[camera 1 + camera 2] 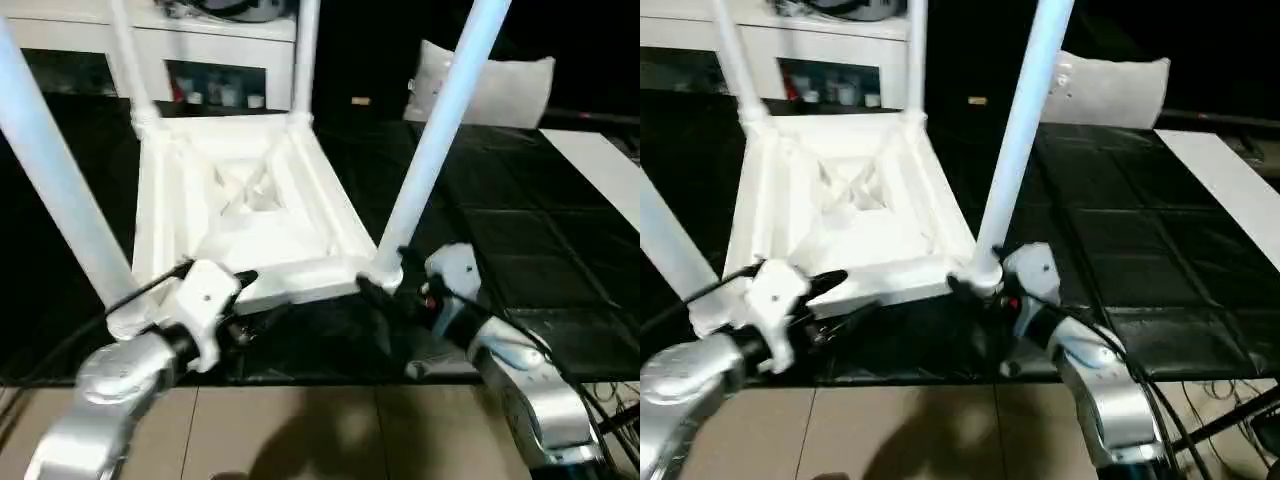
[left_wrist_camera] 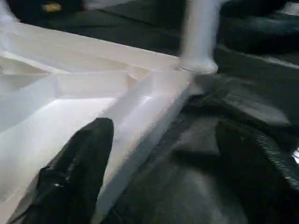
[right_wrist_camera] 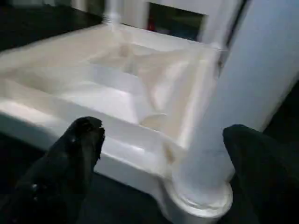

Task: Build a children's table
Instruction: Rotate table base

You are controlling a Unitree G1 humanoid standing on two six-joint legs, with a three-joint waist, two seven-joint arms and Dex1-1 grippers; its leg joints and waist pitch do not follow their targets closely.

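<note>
The white children's table lies upside down on the black mats, with the ribbed underside of its top [image 1: 250, 200] facing up. All four tapered legs stand in the corner sockets, including the near left leg [image 1: 60, 180] and the near right leg [image 1: 440, 130]. My left gripper [image 1: 243, 305] is open at the top's near edge. It straddles the rim [image 2: 154, 116], with one finger [image 2: 74, 172] over the ribbed side. My right gripper [image 3: 166, 158] is open around the near right corner, and that leg's base [image 3: 201, 196] stands between its fingers.
A white cabinet with glass doors [image 1: 200, 40] stands behind the table. A pale grey cushion [image 1: 490, 85] lies at the back right, with a white board [image 1: 600, 170] along the right edge. Black mats [image 1: 520, 240] meet beige floor tiles [image 1: 300, 430] in front of me. Cables trail at the lower right.
</note>
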